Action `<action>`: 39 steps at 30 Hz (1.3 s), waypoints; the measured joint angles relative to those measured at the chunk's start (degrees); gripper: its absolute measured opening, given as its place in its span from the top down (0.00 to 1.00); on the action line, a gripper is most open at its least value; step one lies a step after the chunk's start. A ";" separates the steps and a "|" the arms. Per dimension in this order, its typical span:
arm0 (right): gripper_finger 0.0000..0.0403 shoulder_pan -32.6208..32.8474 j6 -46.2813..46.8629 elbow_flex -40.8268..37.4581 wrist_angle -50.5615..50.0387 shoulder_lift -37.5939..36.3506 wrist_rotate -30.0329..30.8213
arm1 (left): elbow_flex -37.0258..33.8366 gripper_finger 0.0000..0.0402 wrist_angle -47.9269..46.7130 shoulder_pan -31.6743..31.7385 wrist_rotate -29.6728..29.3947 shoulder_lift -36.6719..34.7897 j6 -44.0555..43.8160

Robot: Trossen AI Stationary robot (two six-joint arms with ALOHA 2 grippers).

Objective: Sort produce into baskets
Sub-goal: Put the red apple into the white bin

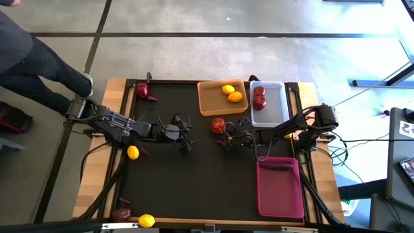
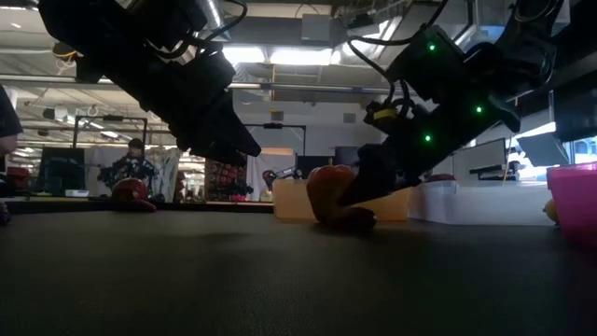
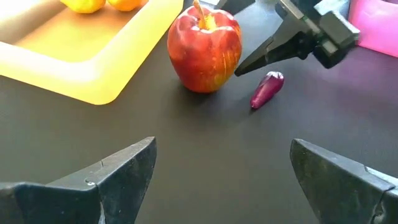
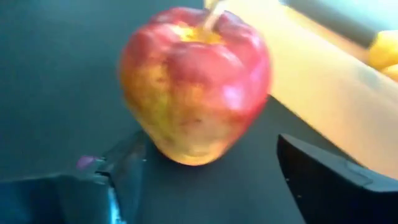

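A red apple (image 1: 218, 125) stands on the black mat beside the orange basket (image 1: 208, 109), stem up. A small dark purple piece (image 3: 267, 89) lies next to it. My right gripper (image 1: 228, 136) is open and low at the apple, which fills the right wrist view (image 4: 196, 84) just ahead of the two fingers. My left gripper (image 1: 187, 140) is open and empty at the mat's middle, pointing at the apple (image 3: 205, 50). The orange basket holds a lemon (image 1: 227, 89) and an orange citrus (image 1: 235, 97). The white basket (image 1: 279, 115) holds two apples. The pink basket (image 1: 280, 194) holds a purple piece (image 1: 278, 166). My right gripper has one fingertip (image 3: 241, 67) close by the apple's side, coming level from the table's right. I cannot tell whether it touches the apple. The apple stands upright on the mat.
A lemon (image 1: 132, 153) lies on the mat under the left arm. An apple (image 1: 142, 90) and a purple piece (image 1: 151, 99) lie at the far left corner. A lemon (image 1: 147, 221) and a dark piece (image 1: 123, 211) lie at the near left. A person (image 1: 39, 65) stands beyond the table's left side.
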 joint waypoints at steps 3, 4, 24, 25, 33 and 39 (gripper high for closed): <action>0.12 0.90 -1.89 0.00 -1.51 -1.30 0.65 | 0.00 0.09 -0.01 0.00 -0.05 0.00 0.00; 0.09 1.32 -2.90 0.34 -2.42 -2.33 0.80 | 0.00 0.09 -0.04 0.00 -0.07 0.00 0.00; 0.04 0.79 -4.72 5.66 -11.99 -13.73 -6.23 | -0.04 0.09 -0.12 0.00 -0.07 0.00 -0.22; 0.03 0.24 -4.67 5.66 -12.14 -13.70 -7.12 | -0.04 0.09 -0.13 0.00 -0.05 0.00 -0.22; 0.01 -3.85 -4.97 7.49 -11.90 -12.52 -11.05 | -0.04 0.10 -0.11 0.07 -0.05 0.00 -0.24; 0.01 -4.54 -7.90 8.33 -11.99 -12.55 -11.32 | -0.04 0.10 -0.15 0.07 -0.05 0.00 -0.63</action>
